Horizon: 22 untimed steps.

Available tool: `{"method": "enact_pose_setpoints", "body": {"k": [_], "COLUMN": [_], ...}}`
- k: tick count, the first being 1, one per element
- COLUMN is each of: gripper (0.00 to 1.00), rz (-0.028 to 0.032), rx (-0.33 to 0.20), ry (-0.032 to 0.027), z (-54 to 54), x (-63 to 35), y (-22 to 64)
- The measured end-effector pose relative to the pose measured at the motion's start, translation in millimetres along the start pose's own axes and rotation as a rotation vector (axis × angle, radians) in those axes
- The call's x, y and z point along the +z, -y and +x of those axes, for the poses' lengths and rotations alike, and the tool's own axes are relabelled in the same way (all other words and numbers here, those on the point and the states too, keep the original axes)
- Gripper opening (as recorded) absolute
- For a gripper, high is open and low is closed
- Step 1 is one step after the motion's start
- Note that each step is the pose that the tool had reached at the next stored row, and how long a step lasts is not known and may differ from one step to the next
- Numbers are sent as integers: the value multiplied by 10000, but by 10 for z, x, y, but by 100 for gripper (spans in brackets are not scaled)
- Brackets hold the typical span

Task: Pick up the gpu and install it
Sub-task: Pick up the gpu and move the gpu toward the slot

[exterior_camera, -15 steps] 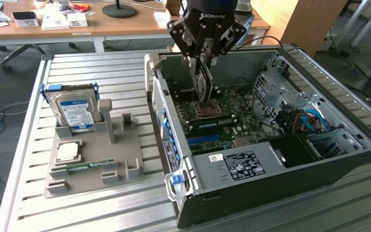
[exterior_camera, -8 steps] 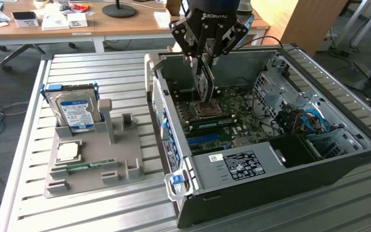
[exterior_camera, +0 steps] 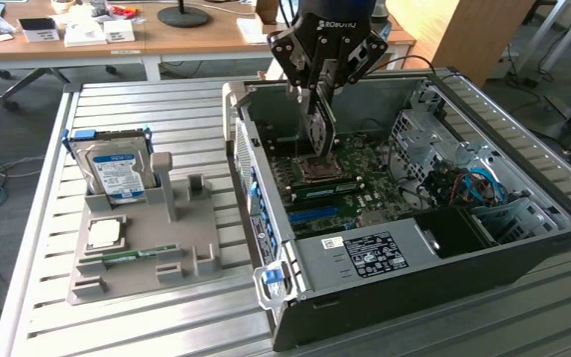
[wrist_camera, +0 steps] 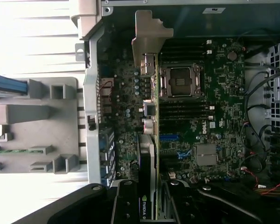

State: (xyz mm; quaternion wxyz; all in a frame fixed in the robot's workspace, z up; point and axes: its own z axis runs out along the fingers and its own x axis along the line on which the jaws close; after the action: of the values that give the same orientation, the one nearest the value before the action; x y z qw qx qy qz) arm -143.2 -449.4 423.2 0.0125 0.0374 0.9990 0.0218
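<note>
Gripper (exterior_camera: 318, 91) is clamped on the gpu (exterior_camera: 320, 130), held edge-on above the motherboard (exterior_camera: 367, 162). Contact with the board cannot be told.

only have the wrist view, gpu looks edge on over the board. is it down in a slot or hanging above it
observer: Hanging, as far as the exterior view tells. The gripper holds the gpu upright by its top end, and its lower end seems clear of the motherboard, near the cpu socket.
operator: what's in the parts holder beside the case
observer: A hard drive stands on edge at the far end of the grey holder, and a cpu chip lies flat in front of it.
</note>
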Motion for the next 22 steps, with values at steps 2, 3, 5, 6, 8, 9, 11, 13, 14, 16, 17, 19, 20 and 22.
{"method": "enact_pose_setpoints", "body": {"k": [2, 3, 5, 6, 8, 9, 11, 13, 14, 16, 17, 19, 20, 22], "gripper": [27, 27, 27, 27, 27, 27, 27, 27, 27, 27, 27, 27, 27, 27], "rz": [1, 1, 1, 1, 0, 0, 0, 1, 1, 0, 0, 0, 0, 1], "rx": [0, -1, -1, -1, 0, -1, 0, -1, -1, 0, 0, -1, -1, -1], "ry": [0, -1, -1, 0, 0, 0, 0, -1, 0, 0, 0, -1, 0, -1], "z": [-30, -46, -80, -98, -138, -159, -201, -247, -271, -321, -346, -398, -425, -479], "x": [1, 1, 2, 2, 3, 4, 5, 6, 7, 8, 9, 10, 11, 12], "y": [-2, -3, -6, -7, -10, -12, -15, -18, -20, -24, -26, -30, -31, -36]}}
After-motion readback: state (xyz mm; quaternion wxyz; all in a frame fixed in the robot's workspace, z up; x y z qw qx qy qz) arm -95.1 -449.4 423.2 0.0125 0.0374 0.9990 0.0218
